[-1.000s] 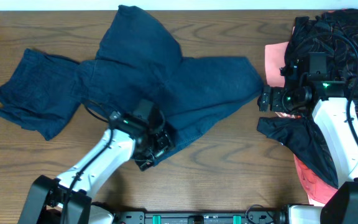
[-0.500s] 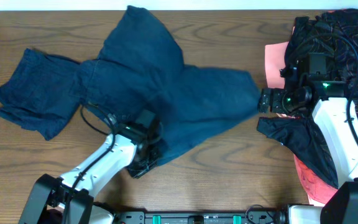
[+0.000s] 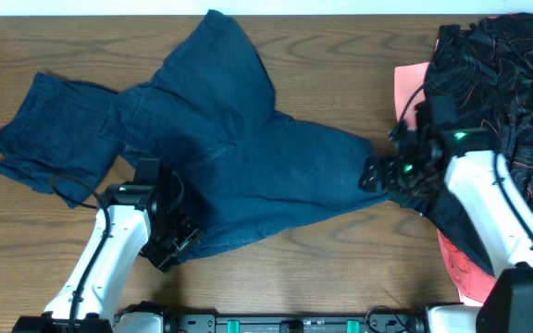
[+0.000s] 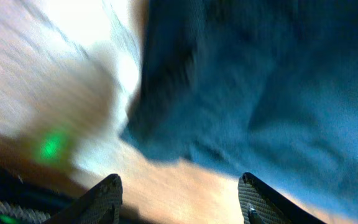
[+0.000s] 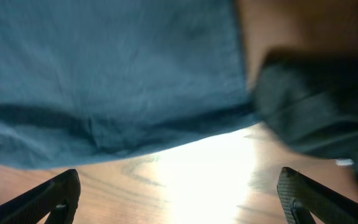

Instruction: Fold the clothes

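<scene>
At centre, navy shorts, splayed up and right

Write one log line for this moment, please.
left claw: open, at lower-left edge of dark navy blue cloth shorts | right claw: open, at right edge | shorts: spread, unfolded

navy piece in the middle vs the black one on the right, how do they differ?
The navy garment is plain; the black garment has thin orange swirls. The navy one lies spread out in the middle; the black one is heaped at the right, partly over a coral-pink garment. Both are unfolded cloth.
</scene>
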Motion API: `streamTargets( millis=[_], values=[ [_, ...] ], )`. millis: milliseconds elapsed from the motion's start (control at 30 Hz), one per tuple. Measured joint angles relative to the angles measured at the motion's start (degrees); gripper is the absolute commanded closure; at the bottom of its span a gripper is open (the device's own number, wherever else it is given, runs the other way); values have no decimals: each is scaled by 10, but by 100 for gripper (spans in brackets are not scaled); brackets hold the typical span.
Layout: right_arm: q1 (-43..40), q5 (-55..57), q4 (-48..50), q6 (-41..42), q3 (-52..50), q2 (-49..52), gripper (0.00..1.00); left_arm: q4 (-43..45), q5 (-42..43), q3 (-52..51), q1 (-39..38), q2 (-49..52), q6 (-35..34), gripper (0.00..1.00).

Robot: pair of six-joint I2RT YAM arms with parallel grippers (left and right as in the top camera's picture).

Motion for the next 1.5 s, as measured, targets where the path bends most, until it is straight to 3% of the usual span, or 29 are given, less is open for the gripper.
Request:
streamTargets(
  millis=[400, 600, 767, 900, 967, 1067, 1300, 1500],
  values=[
    [47, -15, 188, 108, -148, 3, 1, 44, 49, -32, -59, -3, -61, 38],
    [47, -13, 286, 162, -191, 0, 5, 148, 47, -85, -75, -3, -97, 38],
    [47, -6, 349, 195, -209, -1, 25, 170, 19, -93, -75, -3, -121, 41],
    [47, 21, 362, 221, -218, -1, 66, 176, -12, -93, -75, -3, -130, 65],
    [47, 35, 366, 229, -224, 1, 82, 176, -24, -93, -75, -3, -134, 90],
    [47, 45, 374, 234, -226, 3, 99, 176, -31, -93, -75, -3, -133, 94],
    [47, 49, 332, 218, -208, -8, 99, 95, -43, -29, -76, -3, -56, 94],
    [30, 50, 215, 175, -64, -81, 99, 4, -83, 177, -76, -10, 59, 94]
  ],
)
